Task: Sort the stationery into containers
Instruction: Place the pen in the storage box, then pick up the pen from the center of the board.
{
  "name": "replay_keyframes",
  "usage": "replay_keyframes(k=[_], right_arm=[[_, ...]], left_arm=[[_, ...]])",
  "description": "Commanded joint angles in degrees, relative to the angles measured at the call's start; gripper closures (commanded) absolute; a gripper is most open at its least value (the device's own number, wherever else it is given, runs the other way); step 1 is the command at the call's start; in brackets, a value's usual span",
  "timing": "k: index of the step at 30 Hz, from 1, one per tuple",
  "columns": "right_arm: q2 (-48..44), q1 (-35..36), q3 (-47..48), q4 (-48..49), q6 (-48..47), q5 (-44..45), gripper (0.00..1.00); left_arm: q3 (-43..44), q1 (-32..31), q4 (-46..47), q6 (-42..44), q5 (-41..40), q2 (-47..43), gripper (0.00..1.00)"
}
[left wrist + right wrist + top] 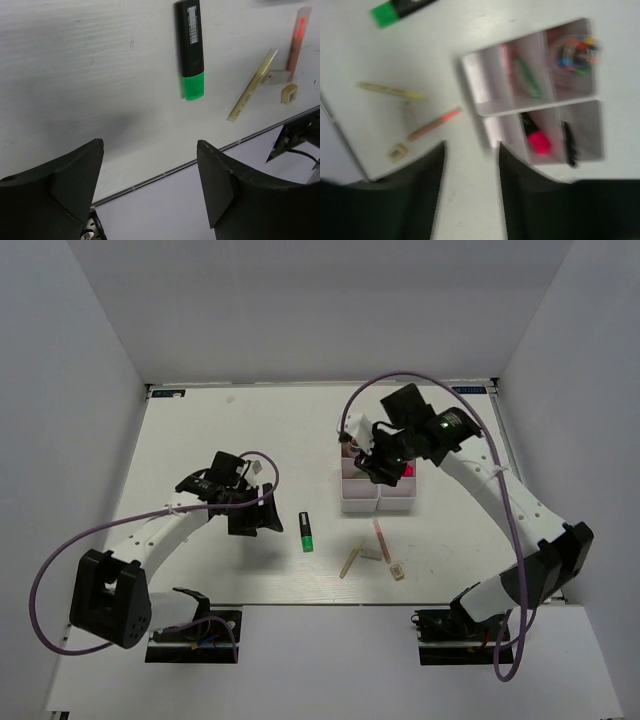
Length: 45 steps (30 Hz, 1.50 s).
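Observation:
The white six-bin block (358,502) stands right of centre. In the right wrist view the block (476,82) holds a black-pink marker (535,136), a black item (568,143), pink and mint-green markers (526,79) and small colourful bits (577,50). On the table lie a black-green marker (306,531), a cream stick (349,562), a pink stick (381,538), a grey eraser (372,554) and a tan eraser (397,571). My left gripper (255,515) is open and empty, left of the black-green marker (190,50). My right gripper (384,467) is open and empty above the block; this view is blurred.
White walls enclose the table on three sides. The table's front edge (165,174) runs just below my left gripper (150,150). The loose sticks and erasers lie in a cluster near the front edge, in front of the bins.

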Motion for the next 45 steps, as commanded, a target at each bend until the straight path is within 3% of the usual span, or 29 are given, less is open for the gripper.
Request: replay_keyframes(k=[1, 3, 5, 7, 9, 13, 17, 21, 27, 29, 36, 45], right_arm=[[6.1, 1.9, 0.0, -8.5, 16.8, -12.2, 0.67], [8.0, 3.4, 2.3, -8.3, 21.2, -12.3, 0.91], [11.7, 4.8, 3.2, -8.2, 25.4, -16.4, 0.81], [13.9, 5.6, 3.9, -6.3, 27.1, -20.5, 0.59], [15.9, 7.4, 2.7, -0.8, 32.8, -25.1, 0.42], [19.9, 9.5, 3.0, 5.2, 42.1, -24.7, 0.32], [23.5, 13.3, 2.1, 12.2, 49.5, -10.2, 0.27], [25.2, 15.4, 0.0, 17.0, 54.3, 1.0, 0.26], [37.1, 17.6, 11.3, 12.4, 56.6, 13.6, 0.26], [40.6, 17.7, 15.1, 11.1, 58.2, 14.4, 0.24], [43.4, 18.3, 15.4, 12.8, 60.3, 19.2, 0.31], [43.4, 18.7, 11.7, 11.0, 63.5, 14.6, 0.36]], left_arm=[[1.2, -0.1, 0.5, -2.1, -2.7, -4.1, 0.14], [1.3, -0.2, 0.1, -3.9, -4.2, -7.4, 0.14], [1.6, 0.5, -3.0, -3.1, -10.7, -10.4, 0.14], [0.9, 2.5, -5.7, -1.9, -15.3, -16.1, 0.10], [-0.8, 5.4, -7.0, -1.8, -21.6, -22.1, 0.08], [-4.2, 6.6, -7.4, -2.7, -30.9, -28.0, 0.05], [-9.5, 7.3, -6.8, -2.3, -41.1, -31.3, 0.03], [-11.5, 7.5, -5.1, -0.9, -40.6, -33.8, 0.02], [-12.2, 8.4, -3.7, -1.0, -37.8, -34.5, 0.02], [-12.1, 8.4, -4.0, -0.9, -37.5, -34.6, 0.02], [-12.5, 8.4, -3.6, -0.6, -36.4, -36.0, 0.02], [-12.3, 8.4, -3.4, -0.3, -35.6, -36.4, 0.02]])
